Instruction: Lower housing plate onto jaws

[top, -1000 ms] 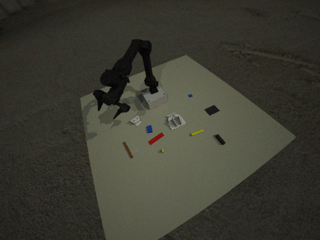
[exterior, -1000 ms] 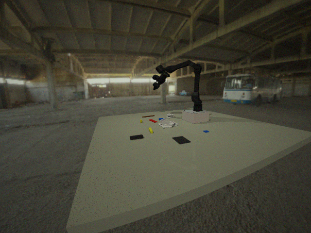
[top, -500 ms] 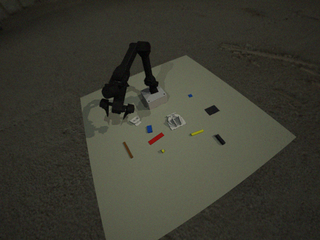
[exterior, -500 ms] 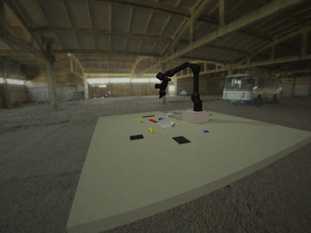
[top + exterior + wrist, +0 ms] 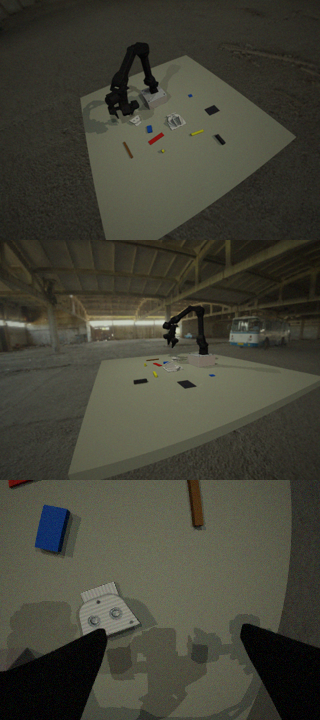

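Observation:
The white housing plate [image 5: 135, 120] [image 5: 175, 359] [image 5: 104, 606] lies on the table, apart from the jaw base. Its two round holes and a ribbed tab show in the wrist view. The white base [image 5: 182, 124] [image 5: 170, 370] carries the two jaws; whether they sit fully on their pins is too small to tell. My gripper [image 5: 125, 116] [image 5: 170, 345] [image 5: 175, 634] is open and empty, pointing down above the table. The housing plate lies beyond the left fingertip in the wrist view, off to one side of the gap and partly hidden by that finger.
A blue block [image 5: 149, 129] [image 5: 52, 528] lies between plate and base. A red bar [image 5: 156, 138], brown bar [image 5: 127, 149] [image 5: 196, 505], yellow bar [image 5: 197, 132], yellow cube [image 5: 162, 151] and black block [image 5: 220, 139] lie around. The arm's box pedestal [image 5: 158, 101] [image 5: 201, 360] stands behind.

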